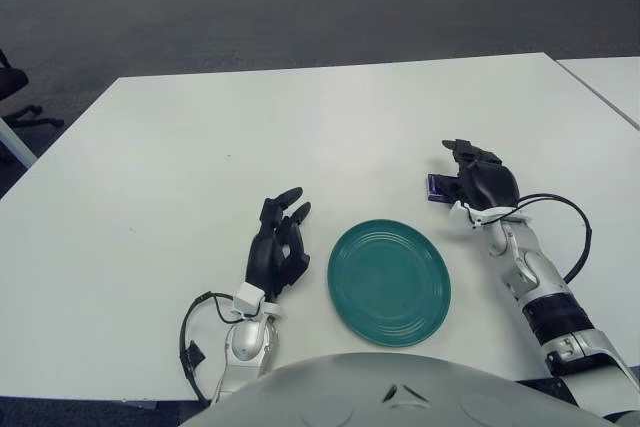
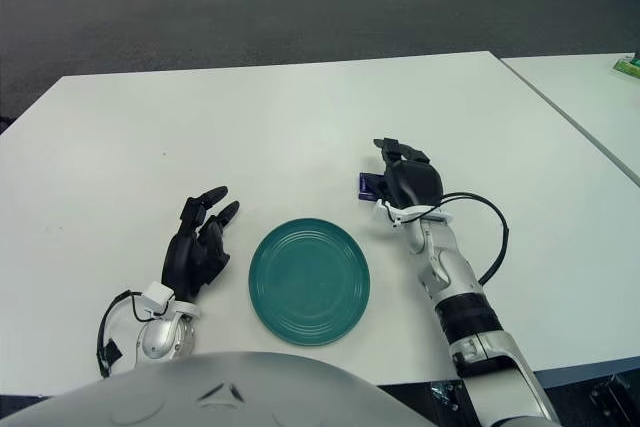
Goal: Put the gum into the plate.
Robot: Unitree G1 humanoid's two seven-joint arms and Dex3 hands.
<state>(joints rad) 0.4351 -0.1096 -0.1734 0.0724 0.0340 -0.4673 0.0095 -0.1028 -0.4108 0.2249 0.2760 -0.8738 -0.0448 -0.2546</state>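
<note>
Right arm reached forward, left hand idle low.

The right hand (image 1: 478,181) is stretched out ahead of its forearm, palm down, its black fingers (image 1: 457,146) curled forward and downward; whether they close on anything cannot be made out. A cable loops out beside its silver forearm. The left hand (image 1: 277,245) lies nearer the body, fingers (image 1: 286,202) loosely extended and pointing away, holding nothing, a cable looping behind its wrist.

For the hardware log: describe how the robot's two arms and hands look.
Both hands, the left hand and right hand, are black with jointed three-part fingers. Each has a white band at the wrist, then a silver metallic forearm. Black cables loop beside each: one by the left wrist, one arcing off the right forearm, which ends in a black segment.
</note>
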